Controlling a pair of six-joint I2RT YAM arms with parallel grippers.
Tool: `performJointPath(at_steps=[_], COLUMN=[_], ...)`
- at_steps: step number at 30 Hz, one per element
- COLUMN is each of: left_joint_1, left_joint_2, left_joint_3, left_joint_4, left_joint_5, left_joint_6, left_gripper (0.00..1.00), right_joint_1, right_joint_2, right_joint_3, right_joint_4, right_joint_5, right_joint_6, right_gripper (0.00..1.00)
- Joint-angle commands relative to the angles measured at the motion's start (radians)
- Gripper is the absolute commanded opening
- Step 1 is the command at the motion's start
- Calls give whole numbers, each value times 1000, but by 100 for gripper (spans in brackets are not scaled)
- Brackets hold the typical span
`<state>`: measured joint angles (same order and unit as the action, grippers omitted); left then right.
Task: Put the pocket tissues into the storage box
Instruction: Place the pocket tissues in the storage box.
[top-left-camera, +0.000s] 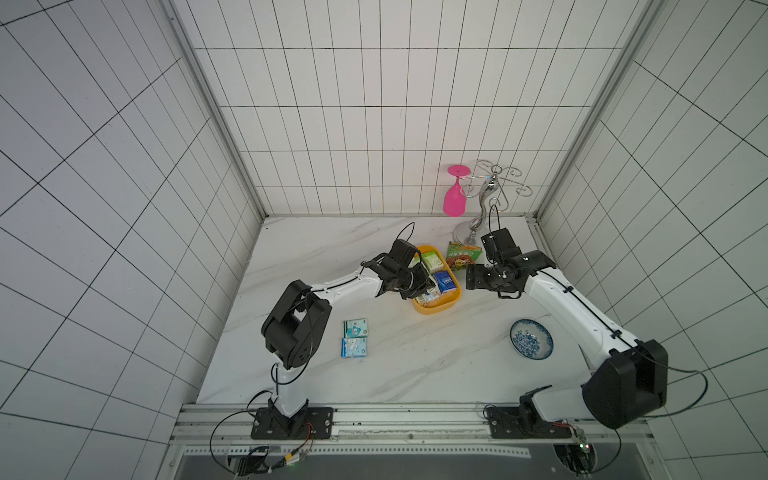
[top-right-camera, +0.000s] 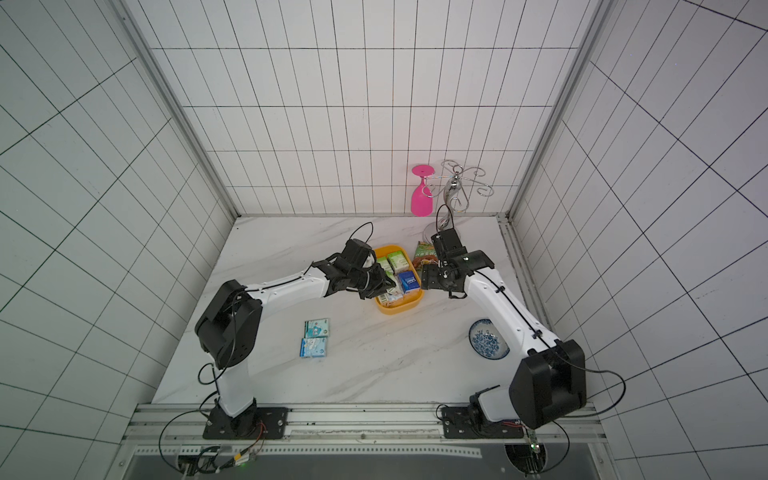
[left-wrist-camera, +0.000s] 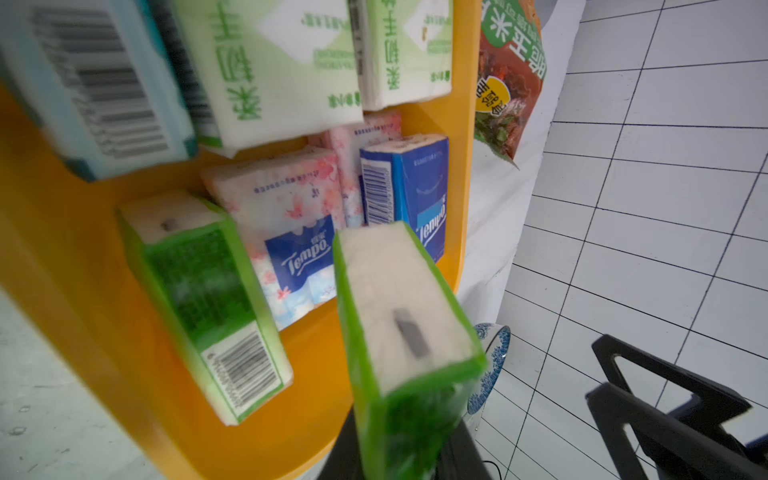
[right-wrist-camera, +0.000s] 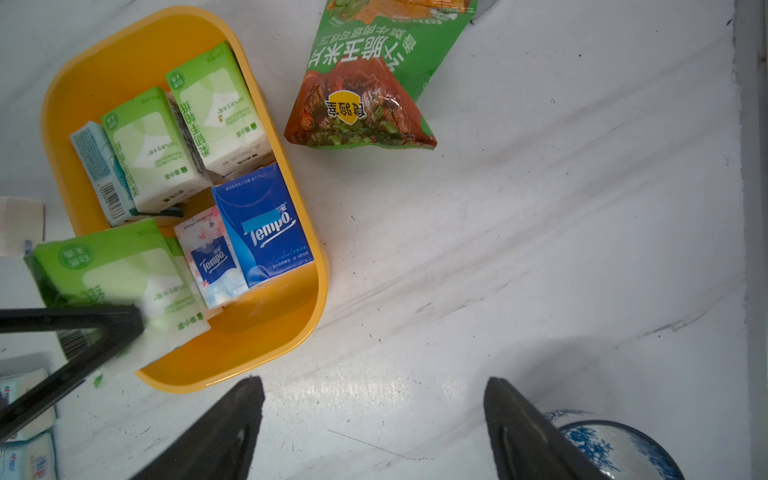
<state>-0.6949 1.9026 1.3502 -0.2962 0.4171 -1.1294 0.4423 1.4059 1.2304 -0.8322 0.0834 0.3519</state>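
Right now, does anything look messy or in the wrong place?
A little. Two light teal packets lie on the table outside the storage box. Inside it the packets lie in two fairly neat rows. The left gripper holds a green packet over the box. Nothing looks spilled or broken.

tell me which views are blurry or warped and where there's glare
Left wrist view: the held green tissue packet and the barcode packet are soft, too close to the lens. Right wrist view: the green packet over the yellow storage box is smeared, and the marble table shows a glare patch. Both top views: wall tile lines bow outward; table objects look sharp.
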Motion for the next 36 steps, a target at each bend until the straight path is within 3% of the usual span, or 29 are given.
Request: performJointPath(at_steps=[1,10,20,29,36], left_joint_1=[-3,-10,8,80,200], left_joint_2=[4,84,102,-97,-259], left_joint_3=[27,50,39,-86,-126], left_joint_4=[20,36,37,-12,-131], left_joint_5=[-66,-42,-27,-34,-68], left_joint_6=[0,-6,18,45,131], left_gripper=[19,23,49,57,59], right_joint_1=[-11,-13,-11,85,192], right_joint_2=[-25,-19,-19,23,88], right_joint_3=[4,7,9,38,73], right_joint_4=[-22,-22,-33,-47,-18], right_joint_5=[5,-6,-16,-107,-146], right_joint_6=[8,9,7,-12,5], right_gripper=[87,87,87,75,69])
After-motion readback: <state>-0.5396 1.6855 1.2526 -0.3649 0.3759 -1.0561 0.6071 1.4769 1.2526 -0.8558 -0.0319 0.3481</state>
